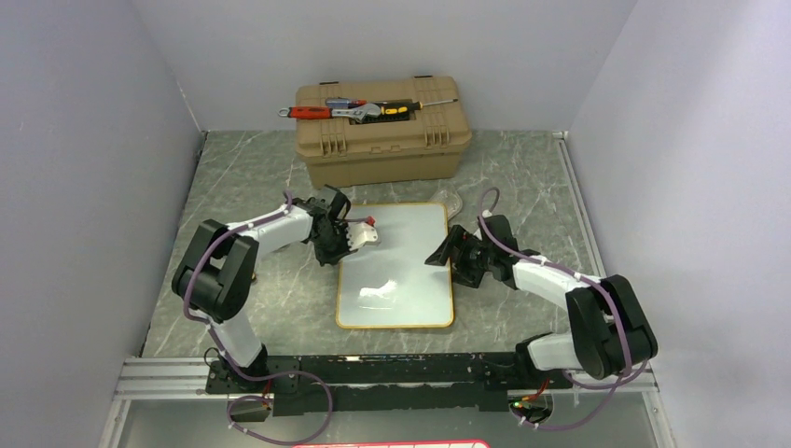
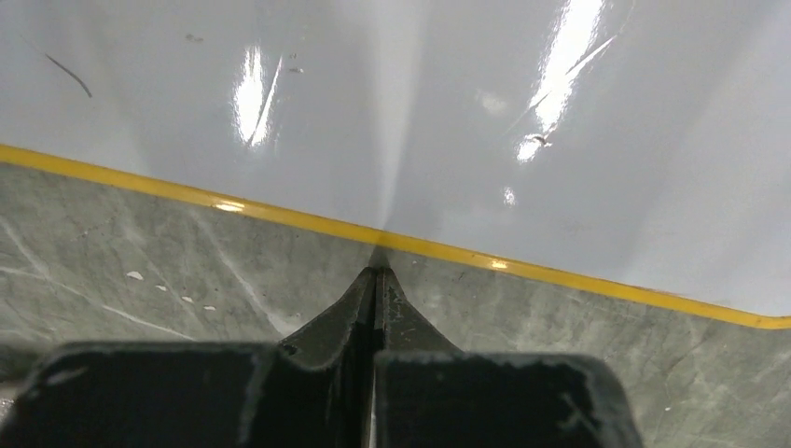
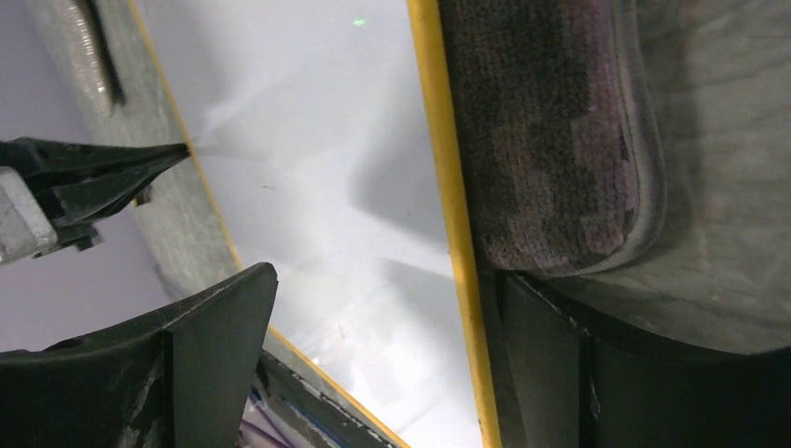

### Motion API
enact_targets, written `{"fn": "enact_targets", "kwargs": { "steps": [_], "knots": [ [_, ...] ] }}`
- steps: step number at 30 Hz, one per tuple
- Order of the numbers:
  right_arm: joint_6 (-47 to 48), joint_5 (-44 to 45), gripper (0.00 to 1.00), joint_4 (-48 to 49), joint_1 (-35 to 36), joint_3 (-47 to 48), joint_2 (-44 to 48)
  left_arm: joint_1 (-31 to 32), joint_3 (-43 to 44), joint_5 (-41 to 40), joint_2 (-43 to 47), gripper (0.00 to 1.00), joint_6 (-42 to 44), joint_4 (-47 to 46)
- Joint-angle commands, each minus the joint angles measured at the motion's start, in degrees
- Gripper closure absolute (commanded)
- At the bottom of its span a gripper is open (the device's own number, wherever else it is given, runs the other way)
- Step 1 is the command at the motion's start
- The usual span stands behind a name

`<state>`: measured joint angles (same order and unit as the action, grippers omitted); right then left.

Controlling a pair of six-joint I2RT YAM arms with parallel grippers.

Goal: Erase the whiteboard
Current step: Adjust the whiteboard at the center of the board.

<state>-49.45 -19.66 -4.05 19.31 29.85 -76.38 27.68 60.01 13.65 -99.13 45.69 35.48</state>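
The whiteboard lies flat mid-table, glossy white with a yellow rim. Its surface carries a short dark stroke and a few specks. My left gripper is shut and empty, its tips touching the board's left rim; it also shows in the top view. My right gripper stands open at the board's right edge, one finger over the board, the other off it. A dark felt eraser lies on the table just beyond that finger, not gripped.
A tan toolbox stands at the back with a wrench and screwdrivers on its lid. A clear object rests by the board's far right corner. Grey walls close the sides and a metal rail runs along the near edge.
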Motion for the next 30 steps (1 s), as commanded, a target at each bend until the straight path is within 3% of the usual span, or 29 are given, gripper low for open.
{"fn": "enact_targets", "kwargs": {
  "steps": [1, 7, 11, 15, 17, 22, 26, 30],
  "knots": [
    [-0.54, -7.14, 0.09, 11.49, -1.37, -5.12, -2.67, 0.51, -1.79, 4.69, -3.25, 0.94, 0.44, -1.94],
    [-6.27, -14.04, 0.19, 19.85, -1.40, -6.18, 1.16, 3.46, -0.72, 6.06, -6.33, 0.94, -1.33, -2.49],
    [-6.93, -13.74, 0.26, 15.04, -1.01, -1.58, 7.21, 5.45, -0.27, 7.17, -6.54, 0.94, -2.39, -2.48],
    [-4.57, -10.63, 0.35, 8.64, 0.94, 2.52, 7.39, 5.98, 1.02, 8.39, -5.56, 0.94, -2.83, -0.39],
    [-3.59, -9.79, 0.49, 6.62, 1.65, 3.97, 4.91, 6.07, 1.31, 9.12, -4.05, 0.94, -2.64, 0.75],
    [-2.78, -9.16, 1.00, 4.81, 2.58, 5.48, 2.33, 5.88, 1.39, 9.96, 0.05, 0.94, -2.65, 3.38],
    [3.51, -6.06, 1.00, -5.30, 3.51, 12.07, 6.63, 3.27, 5.04, 10.49, 3.29, 0.94, -3.89, 8.65],
    [15.98, 1.02, 1.00, -22.58, 6.31, 27.65, 8.85, -4.64, 13.65, 12.27, 7.53, 0.93, -5.98, 17.40]
  ]
}}
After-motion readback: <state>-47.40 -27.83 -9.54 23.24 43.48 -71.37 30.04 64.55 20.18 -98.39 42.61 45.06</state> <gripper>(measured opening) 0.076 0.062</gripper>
